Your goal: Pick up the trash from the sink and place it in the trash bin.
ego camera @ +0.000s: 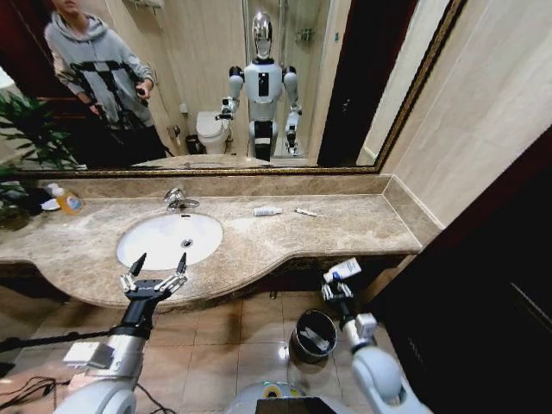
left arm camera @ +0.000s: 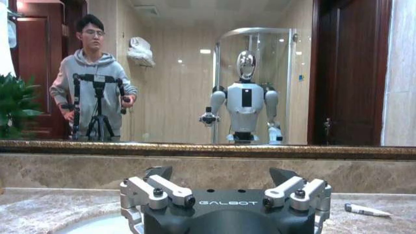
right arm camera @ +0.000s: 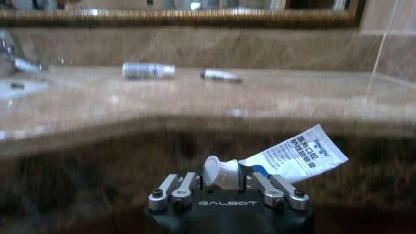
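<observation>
Your right gripper [ego camera: 338, 278] pinches a short white toothpaste tube [right arm camera: 286, 157] in front of the counter's front edge, well above the round dark metal bin [ego camera: 313, 335] and not yet over it; two small tubes [ego camera: 267, 210] wait near the marble countertop's back edge. Left gripper [ego camera: 158, 267] hovers spread at the white oval sink's [ego camera: 155, 243] front rim.

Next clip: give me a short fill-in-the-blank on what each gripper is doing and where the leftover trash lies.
1. The right gripper is shut on a white ____.
2. The left gripper, fingers spread, hovers at the front edge of the ____.
3. Two small tubes lie on the ____, right of the faucet.
4. The trash bin stands on the ____.

Missing: tube; sink; countertop; floor
</observation>
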Available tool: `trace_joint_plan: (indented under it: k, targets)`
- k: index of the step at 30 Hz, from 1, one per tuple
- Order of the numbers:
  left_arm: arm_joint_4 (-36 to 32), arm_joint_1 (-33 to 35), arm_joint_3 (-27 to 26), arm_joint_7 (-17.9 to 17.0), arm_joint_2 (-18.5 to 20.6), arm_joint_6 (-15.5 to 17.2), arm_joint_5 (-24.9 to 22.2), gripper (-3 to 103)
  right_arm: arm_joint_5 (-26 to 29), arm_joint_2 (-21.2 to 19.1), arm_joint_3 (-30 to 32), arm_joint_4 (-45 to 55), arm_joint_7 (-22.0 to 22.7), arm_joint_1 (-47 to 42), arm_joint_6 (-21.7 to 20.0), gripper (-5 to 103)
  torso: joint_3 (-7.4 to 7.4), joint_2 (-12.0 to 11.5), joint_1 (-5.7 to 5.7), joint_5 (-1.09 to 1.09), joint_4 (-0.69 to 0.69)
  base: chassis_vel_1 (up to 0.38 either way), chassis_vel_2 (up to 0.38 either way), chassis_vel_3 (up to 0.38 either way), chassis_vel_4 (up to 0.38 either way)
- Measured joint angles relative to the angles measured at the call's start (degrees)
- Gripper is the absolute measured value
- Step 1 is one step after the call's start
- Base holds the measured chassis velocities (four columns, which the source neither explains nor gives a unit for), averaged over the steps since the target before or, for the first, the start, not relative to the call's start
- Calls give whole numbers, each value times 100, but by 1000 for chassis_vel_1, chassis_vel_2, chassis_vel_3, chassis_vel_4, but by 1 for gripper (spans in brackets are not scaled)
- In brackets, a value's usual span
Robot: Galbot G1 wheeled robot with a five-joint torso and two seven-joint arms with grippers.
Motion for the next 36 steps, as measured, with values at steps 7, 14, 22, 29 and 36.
trace_joint_plan:
  k: [7,14,22,29,36]
  targets:
    - [0,0,0,0,0,0,0,100,-550,309,-187,-936,-80,33,271,32,1,-1,0,0,0,0,0,0,0]
    - [0,0,0,0,0,0,0,100,-793,544,-282,-2290,-229,554,451,32,1,-1,0,0,0,0,0,0,0]
    - [0,0,0,0,0,0,0,100,-19,522,-317,-3529,-651,1201,-208,32,1,-1,1,1,0,0,0,0,0]
    - [0,0,0,-1,0,0,0,100,197,555,-469,-4981,-878,2127,-596,32,1,-2,1,1,0,0,0,0,0]
    - [0,0,0,0,0,0,0,100,-53,628,-600,-5939,-1041,2858,-623,32,1,-2,1,1,1,0,0,0,0]
